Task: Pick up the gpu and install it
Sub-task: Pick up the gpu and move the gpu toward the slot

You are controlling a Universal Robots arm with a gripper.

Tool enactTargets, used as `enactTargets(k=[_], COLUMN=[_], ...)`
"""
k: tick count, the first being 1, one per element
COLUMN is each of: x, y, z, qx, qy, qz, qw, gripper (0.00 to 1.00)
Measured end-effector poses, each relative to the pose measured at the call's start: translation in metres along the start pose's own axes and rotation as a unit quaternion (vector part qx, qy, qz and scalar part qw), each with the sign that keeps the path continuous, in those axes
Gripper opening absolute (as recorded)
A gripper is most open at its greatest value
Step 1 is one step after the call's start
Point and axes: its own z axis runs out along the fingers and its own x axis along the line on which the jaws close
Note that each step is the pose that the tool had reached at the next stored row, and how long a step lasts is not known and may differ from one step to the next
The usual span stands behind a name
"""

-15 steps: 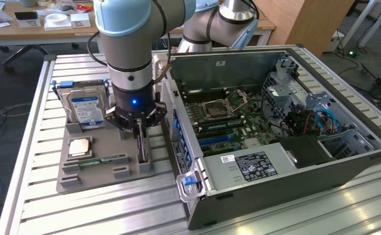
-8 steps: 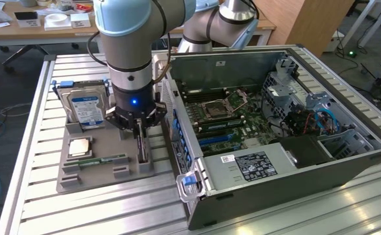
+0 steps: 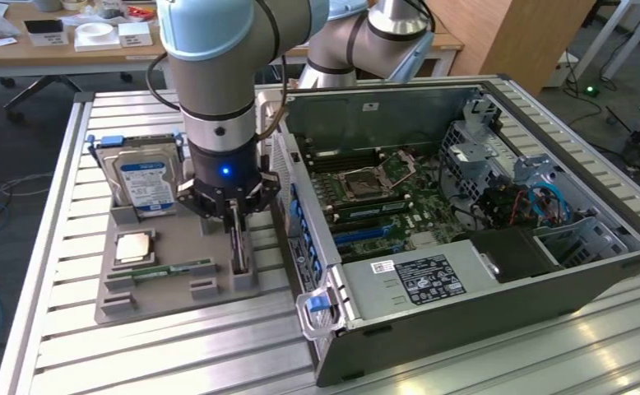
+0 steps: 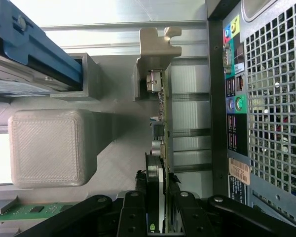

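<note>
The gpu (image 3: 240, 247) (image 4: 161, 143) stands on edge in a slot of the gray holder (image 3: 172, 290), along the holder's edge nearest the computer case (image 3: 408, 317). The gripper (image 3: 234, 217) (image 4: 158, 183) is clamped on the gpu's upper edge, one finger on each face. The holder rests on the slatted table (image 3: 188, 350).

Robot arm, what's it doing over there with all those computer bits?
The robot arm hangs over the gray parts tray that sits beside the open computer case. Its jaws are closed on the gpu, a thin card standing on edge in a slot of the tray. The card is not lifted out yet, so it is not in the computer.
</note>
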Motion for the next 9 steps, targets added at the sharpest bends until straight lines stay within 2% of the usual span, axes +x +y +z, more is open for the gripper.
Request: enactTargets(k=[6, 9], x=[0.0, 0.0], y=[0.0005, 0.001], z=[-0.0108, -0.0208], qx=[0.0001, 0.0001], qy=[0.0001, 0.0001], qz=[0.0, 0.0], qw=[1.0, 1.0], gripper=[0.27, 0.27])
